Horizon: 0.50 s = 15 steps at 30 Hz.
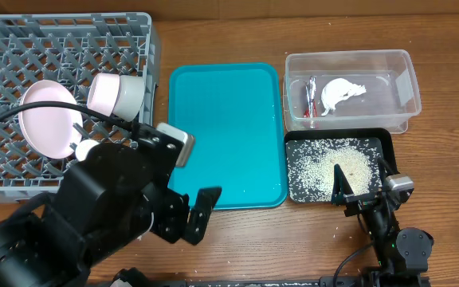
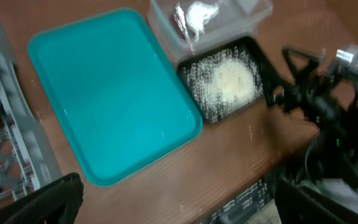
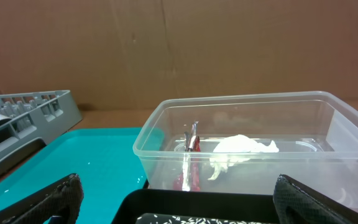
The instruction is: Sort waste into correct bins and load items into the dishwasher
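- First, nearest the robot, the right gripper [image 1: 358, 174] sits at the near edge of the black tray [image 1: 289, 171], its fingers spread wide and holding nothing.
- Loose rice [image 1: 325, 163] lies straight ahead of it in that tray, so the right arm is clearly the nearer one.
- Beyond, the clear tub [image 1: 405, 84] holds the red wrapper [image 1: 311, 96] and white napkin [image 1: 341, 92].
- Farther left, the left gripper [image 1: 190, 211], likewise spread and empty, hangs by the teal tray [image 1: 221, 127]; the pink plate [image 1: 46, 115] stands in the dish rack [image 1: 146, 32].

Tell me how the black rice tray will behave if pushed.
The black tray looks shallow and thin, so probably light and easy to slide. Its loose rice would likely shift, perhaps spilling over the low rim if jolted. Pushed forward, it could hit the clear tub.
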{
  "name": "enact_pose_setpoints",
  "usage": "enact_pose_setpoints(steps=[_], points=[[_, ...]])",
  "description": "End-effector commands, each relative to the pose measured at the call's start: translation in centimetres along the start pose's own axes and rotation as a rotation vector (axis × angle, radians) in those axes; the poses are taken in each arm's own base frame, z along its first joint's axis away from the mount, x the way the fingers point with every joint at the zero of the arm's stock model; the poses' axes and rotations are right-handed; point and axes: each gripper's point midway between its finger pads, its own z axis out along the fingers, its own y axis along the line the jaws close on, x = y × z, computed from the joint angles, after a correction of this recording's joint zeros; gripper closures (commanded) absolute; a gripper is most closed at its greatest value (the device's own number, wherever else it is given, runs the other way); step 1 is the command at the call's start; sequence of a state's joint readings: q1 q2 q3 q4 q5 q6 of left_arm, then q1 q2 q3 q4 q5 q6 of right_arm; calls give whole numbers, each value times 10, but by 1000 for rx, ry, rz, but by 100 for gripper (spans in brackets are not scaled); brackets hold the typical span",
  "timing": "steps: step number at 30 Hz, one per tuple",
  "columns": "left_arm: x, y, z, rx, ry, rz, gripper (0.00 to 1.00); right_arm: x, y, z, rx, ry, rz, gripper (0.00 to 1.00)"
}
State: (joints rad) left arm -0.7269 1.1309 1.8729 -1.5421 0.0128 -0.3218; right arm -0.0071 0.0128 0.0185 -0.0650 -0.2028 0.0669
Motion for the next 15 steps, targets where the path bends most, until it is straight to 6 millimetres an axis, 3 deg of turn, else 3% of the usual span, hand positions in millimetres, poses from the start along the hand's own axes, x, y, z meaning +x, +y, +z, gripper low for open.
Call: enact_pose_setpoints(steps=[1,3,9,13,15], points=[[14,1,-1,0,61,24,0,2,-2,0,6,-5,-5,0],[6,16,-3,-88,14,27,0,2,-2,0,6,-5,-5,0],[-49,49,-22,-280,-273,31,0,2,-2,0,6,-5,-5,0],[-80,46,-34,-216,-475,122,0,2,-2,0,6,-5,-5,0],[-82,44,-38,-168,-593,186,0,2,-2,0,6,-5,-5,0]])
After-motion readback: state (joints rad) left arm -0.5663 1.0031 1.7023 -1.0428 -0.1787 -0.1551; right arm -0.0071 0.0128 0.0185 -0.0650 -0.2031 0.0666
